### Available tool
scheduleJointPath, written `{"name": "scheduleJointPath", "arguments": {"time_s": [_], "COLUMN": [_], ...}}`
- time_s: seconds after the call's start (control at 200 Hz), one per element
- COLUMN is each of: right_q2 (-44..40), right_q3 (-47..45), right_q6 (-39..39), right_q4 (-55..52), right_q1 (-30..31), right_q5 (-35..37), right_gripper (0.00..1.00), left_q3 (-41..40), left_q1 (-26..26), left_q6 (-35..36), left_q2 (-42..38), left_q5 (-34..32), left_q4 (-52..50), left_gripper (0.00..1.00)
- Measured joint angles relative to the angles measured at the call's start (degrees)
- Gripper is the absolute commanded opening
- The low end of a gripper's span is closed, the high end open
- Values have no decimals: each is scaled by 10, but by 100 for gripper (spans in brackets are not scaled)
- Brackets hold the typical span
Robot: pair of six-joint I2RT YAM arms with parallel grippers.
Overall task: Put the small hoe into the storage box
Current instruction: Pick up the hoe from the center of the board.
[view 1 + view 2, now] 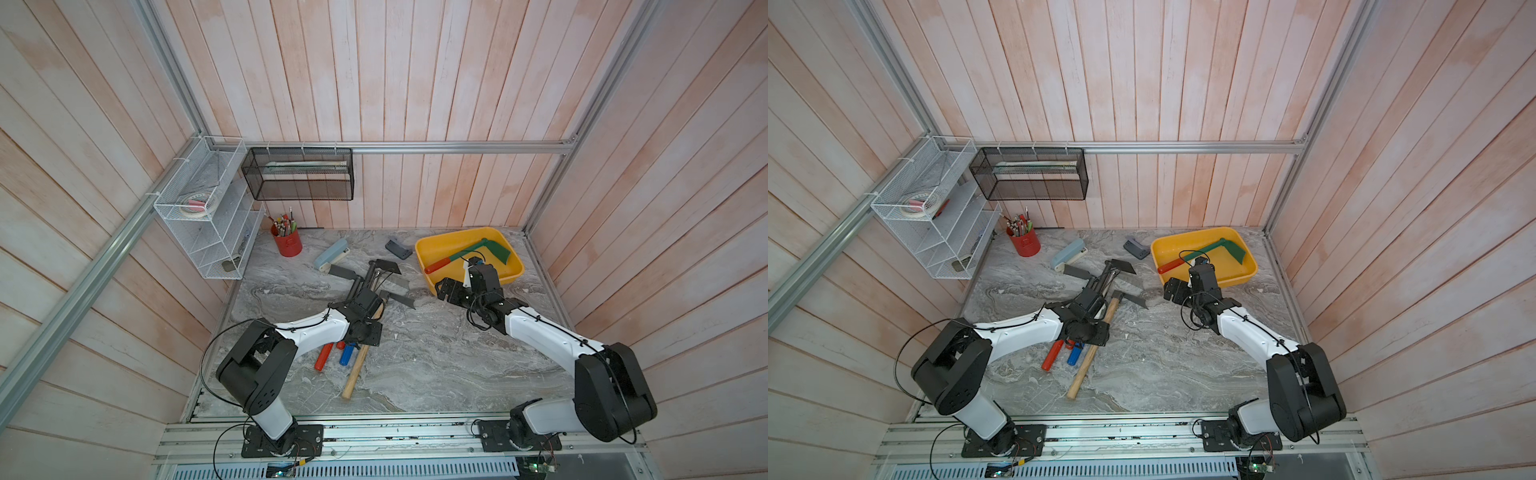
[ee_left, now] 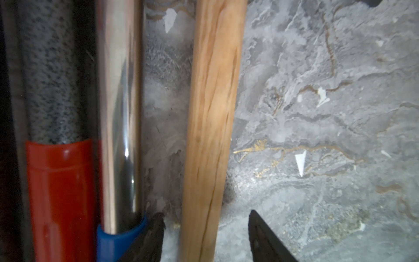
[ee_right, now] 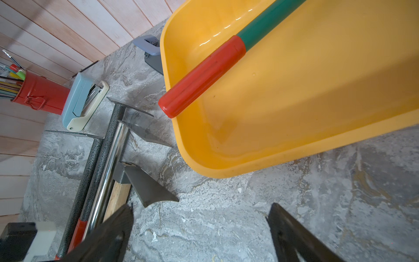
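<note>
Currently one hoe (image 1: 496, 249) inside one storage box (image 1: 428, 259).

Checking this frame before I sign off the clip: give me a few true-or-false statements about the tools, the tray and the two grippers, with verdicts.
1. A green-shafted hoe with a red grip lies in the yellow tray. True.
2. The right gripper is shut on that hoe. False: its jaws are open and empty, over the table beside the tray.
3. The left gripper has its jaws apart on either side of a wooden handle that lies on the table. True.
4. The red pen pot stands inside the tray. False: it stands on the table, near the white wire rack.
</note>
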Motion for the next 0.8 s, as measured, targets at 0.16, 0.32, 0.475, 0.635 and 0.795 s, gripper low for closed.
{"name": "scheduleJointPath", "arguments": {"time_s": [0.16,0.32,0.475,0.635,0.795], "right_q2": [0,0,0,-1,-3], "right_q3": [0,0,-2,-4,-15], "right_q6": [0,2,2,2,2], "right_q4": [6,10,11,13,21], "right_q1": [0,0,0,0,0], "right_q5": [0,0,0,-1,-3], "right_gripper": [95,95,95,95,95], "left_q3": [0,0,0,6,12], "left_q1": [0,-2,-3,-3,-4], "left_q6": [0,0,2,5,7], "left_q2": [3,5,8,17,21], "left_q5": [-5,-13,-15,-17,-19], "left_q4": [0,0,0,0,0], "left_gripper": [58,54,53,50,47]}}
